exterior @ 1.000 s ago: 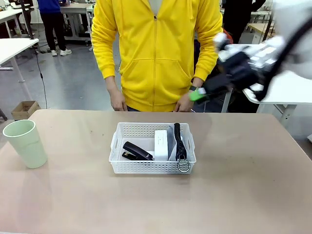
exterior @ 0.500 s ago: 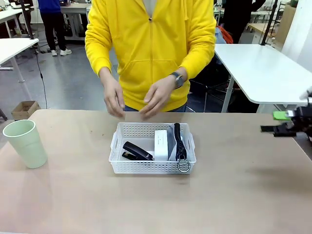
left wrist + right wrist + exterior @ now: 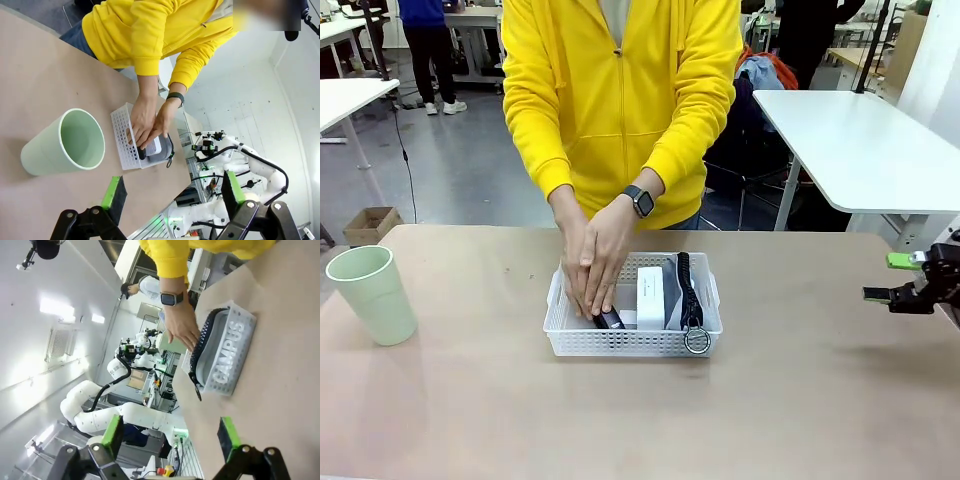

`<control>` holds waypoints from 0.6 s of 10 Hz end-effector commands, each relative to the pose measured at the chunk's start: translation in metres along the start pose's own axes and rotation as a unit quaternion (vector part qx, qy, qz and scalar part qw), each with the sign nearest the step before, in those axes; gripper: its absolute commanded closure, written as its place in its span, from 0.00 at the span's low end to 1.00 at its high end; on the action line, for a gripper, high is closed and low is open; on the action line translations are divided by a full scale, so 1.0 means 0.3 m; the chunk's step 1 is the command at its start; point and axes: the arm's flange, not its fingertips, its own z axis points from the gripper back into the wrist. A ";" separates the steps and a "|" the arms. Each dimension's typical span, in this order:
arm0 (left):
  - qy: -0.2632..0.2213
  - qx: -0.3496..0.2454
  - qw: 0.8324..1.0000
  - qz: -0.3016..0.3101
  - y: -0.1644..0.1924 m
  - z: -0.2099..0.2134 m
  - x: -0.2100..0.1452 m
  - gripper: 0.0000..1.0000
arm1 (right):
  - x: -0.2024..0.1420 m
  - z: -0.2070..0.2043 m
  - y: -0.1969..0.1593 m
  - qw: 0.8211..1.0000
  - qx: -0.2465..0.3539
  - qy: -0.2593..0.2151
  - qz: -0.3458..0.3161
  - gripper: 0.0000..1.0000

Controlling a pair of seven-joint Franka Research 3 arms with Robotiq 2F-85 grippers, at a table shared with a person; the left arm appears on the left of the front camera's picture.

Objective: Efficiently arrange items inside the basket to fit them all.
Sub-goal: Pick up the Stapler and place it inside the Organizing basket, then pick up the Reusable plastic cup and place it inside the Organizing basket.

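Front view: person's hands have dropped onto stapler in basket; left fingers, right fingers spread wide.

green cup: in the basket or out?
Out. The cup stands upright on the table, well left of the basket and apart from it; the person's hands are in the basket.

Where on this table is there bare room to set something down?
Bare table lies between the cup and the basket, between the basket and the right gripper, and along the near edge. The basket is crowded: the person's hands, stapler, white box, pouch.
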 end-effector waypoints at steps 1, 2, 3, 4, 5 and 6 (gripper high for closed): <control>-0.008 -0.012 1.000 -0.012 -0.006 -0.008 -0.009 0.00 | -0.011 -0.010 0.043 1.000 0.002 -0.001 0.020 0.00; -0.008 -0.012 1.000 -0.012 -0.006 -0.008 -0.009 0.00 | -0.011 -0.010 0.043 1.000 0.002 -0.001 0.020 0.00; -0.008 -0.012 1.000 -0.012 -0.006 -0.008 -0.009 0.00 | -0.011 -0.010 0.043 1.000 0.002 -0.001 0.020 0.00; -0.008 -0.012 1.000 -0.012 -0.006 -0.008 -0.009 0.00 | -0.011 -0.010 0.043 1.000 0.002 -0.001 0.020 0.00; -0.008 -0.012 1.000 -0.012 -0.006 -0.008 -0.009 0.00 | -0.011 -0.010 0.043 1.000 0.002 -0.001 0.020 0.00; -0.008 -0.012 1.000 -0.012 -0.006 -0.008 -0.009 0.00 | -0.011 -0.010 0.043 1.000 0.002 -0.001 0.020 0.00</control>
